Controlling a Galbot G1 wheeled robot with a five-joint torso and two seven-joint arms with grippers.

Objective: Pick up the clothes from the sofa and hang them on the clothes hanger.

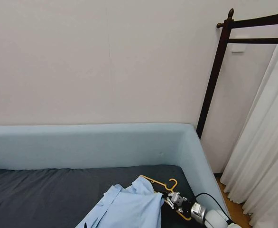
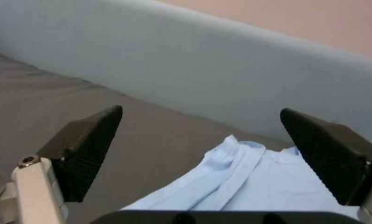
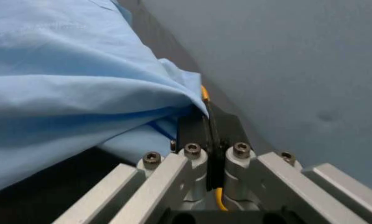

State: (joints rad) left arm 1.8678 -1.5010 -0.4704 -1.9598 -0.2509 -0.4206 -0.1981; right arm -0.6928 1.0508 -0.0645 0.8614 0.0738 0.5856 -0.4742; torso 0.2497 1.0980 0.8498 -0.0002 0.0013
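Right gripper [image 1: 173, 199] reaches in low at the sofa's [image 1: 82, 147] right end, jaws closed on the edge of the light-blue shirt [image 1: 129, 206] lying on the seat. Left gripper [image 2: 200, 116] hovers above the shirt, jaws wide open.

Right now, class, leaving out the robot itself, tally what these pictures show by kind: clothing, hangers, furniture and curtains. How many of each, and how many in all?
Clothing: 1 (shirt)
Hangers: 1 (hanger, under the right gripper)
Furniture: 2 (sofa, rack)
Curtains: 1 (curtain)
Total: 5
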